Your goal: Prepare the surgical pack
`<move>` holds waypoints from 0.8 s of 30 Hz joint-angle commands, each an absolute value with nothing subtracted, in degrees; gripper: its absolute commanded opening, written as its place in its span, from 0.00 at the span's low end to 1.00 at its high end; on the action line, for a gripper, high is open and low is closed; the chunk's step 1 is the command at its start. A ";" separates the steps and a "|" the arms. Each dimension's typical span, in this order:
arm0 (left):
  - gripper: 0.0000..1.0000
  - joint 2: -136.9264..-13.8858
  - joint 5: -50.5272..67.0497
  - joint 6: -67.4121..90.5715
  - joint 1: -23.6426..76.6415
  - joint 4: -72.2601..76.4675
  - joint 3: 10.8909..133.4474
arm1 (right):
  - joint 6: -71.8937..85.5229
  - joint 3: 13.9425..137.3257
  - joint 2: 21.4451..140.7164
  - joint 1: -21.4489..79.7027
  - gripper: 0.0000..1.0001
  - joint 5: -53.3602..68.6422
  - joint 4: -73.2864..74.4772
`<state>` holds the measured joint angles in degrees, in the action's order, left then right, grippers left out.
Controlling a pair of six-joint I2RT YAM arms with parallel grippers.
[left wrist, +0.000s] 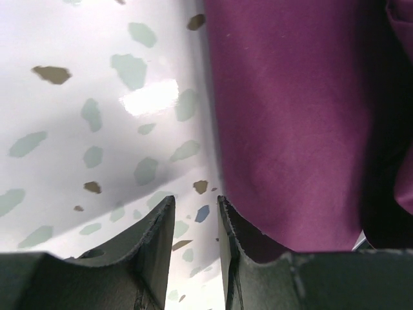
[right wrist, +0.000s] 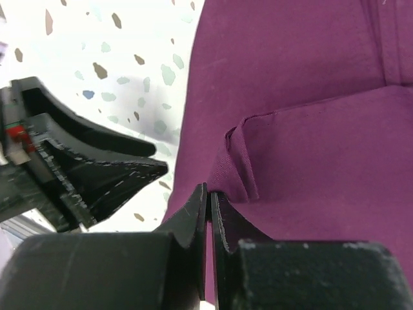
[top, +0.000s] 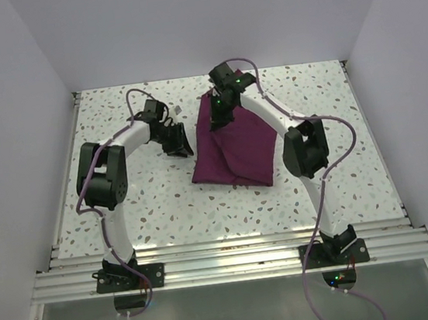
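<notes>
The surgical pack point(top: 237, 148) is a deep purple cloth, folded into a rough rectangle in the middle of the speckled table point(top: 150, 214). My right gripper point(top: 221, 117) is over its far left part. In the right wrist view this gripper point(right wrist: 209, 188) is shut, pinching a raised fold of the cloth point(right wrist: 310, 97) at its tips. My left gripper point(top: 179, 144) rests low just left of the pack. Its jaws point(left wrist: 195, 199) stand open over bare table, with the cloth's edge point(left wrist: 290, 110) beside the right finger. The left gripper point(right wrist: 97, 174) also shows in the right wrist view.
White walls close the table on the left, back and right. An aluminium rail point(top: 227, 264) with both arm bases runs along the near edge. The right arm's elbow point(top: 305, 149) hangs just right of the cloth.
</notes>
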<state>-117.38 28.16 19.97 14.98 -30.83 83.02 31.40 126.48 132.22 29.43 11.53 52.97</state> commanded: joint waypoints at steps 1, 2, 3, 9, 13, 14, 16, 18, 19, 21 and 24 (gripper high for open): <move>0.36 -116.54 26.28 19.25 13.36 -31.99 84.46 | 31.55 130.95 134.11 30.58 0.05 14.50 50.27; 0.36 -116.54 26.19 19.16 12.92 -32.34 84.90 | 31.47 131.22 134.64 30.76 0.06 14.68 50.27; 0.36 -116.37 26.02 18.90 12.66 -32.60 85.16 | 31.46 131.66 135.78 30.76 0.07 14.94 50.36; 0.38 -116.63 26.54 18.28 11.43 -34.10 87.71 | 31.12 135.87 138.78 31.03 0.34 17.84 51.50; 0.39 -116.19 28.30 18.19 10.20 -34.80 91.48 | 28.22 136.23 135.90 30.59 0.56 18.46 53.43; 0.40 -116.19 28.82 18.37 9.93 -34.80 92.28 | 27.78 136.06 135.01 30.24 0.59 18.20 53.87; 0.40 -116.37 31.02 19.07 9.76 -34.54 94.82 | 27.33 132.82 131.33 28.49 0.64 19.59 53.71; 0.40 -116.54 34.60 20.90 9.76 -32.88 95.88 | 27.16 127.83 128.33 26.90 0.66 23.46 53.18; 0.40 -116.54 36.02 21.79 9.76 -31.74 95.98 | 26.90 125.88 126.93 25.59 0.67 24.42 52.83; 0.38 -116.54 39.35 24.34 9.84 -27.70 95.28 | 26.37 119.93 122.97 24.61 0.67 28.29 52.30; 0.36 -116.98 42.70 27.33 10.02 -22.86 93.35 | 26.63 109.57 117.87 23.64 0.47 31.36 48.97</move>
<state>-117.38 35.90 23.33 10.13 -29.12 93.86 27.57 116.84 125.08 24.64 24.99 51.16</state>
